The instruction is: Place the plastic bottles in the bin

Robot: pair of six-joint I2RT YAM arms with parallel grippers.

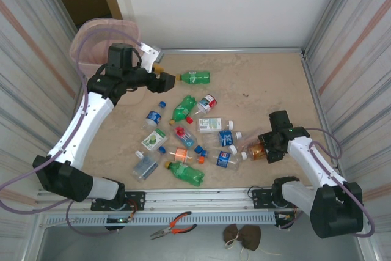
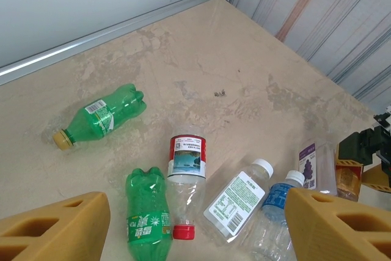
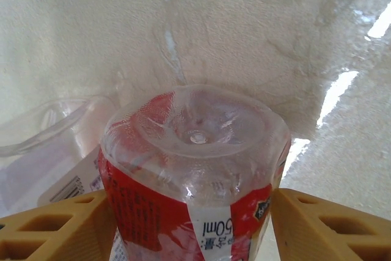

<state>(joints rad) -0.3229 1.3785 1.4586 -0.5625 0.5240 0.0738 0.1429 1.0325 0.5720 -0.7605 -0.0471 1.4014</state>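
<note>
The tall beige bin with a pink translucent liner (image 1: 85, 29) stands just outside the beige stone-patterned table (image 1: 269, 84), and each thing's place is best told from it. The left gripper (image 1: 166, 81) hovers over the table close to the bin, its jaws released with nothing between them. A green plastic bottle with a yellow cap (image 1: 195, 77) lies on its side just beyond them, on the side away from the bin, so this arm seems posted to take the bottles nearest the bin. The right gripper (image 1: 264, 150) is far across the table from the bin, its jaws grasping a clear plastic bottle with a red label (image 3: 195, 169). They pinch it across the body with its base toward the wrist camera, a hold that probably keeps a light, round bottle from rolling free. The other clear and green plastic bottles (image 1: 186, 173) lie flat and scattered between the two arms, well apart from the bin. Whether any are already inside it I cannot tell.
</note>
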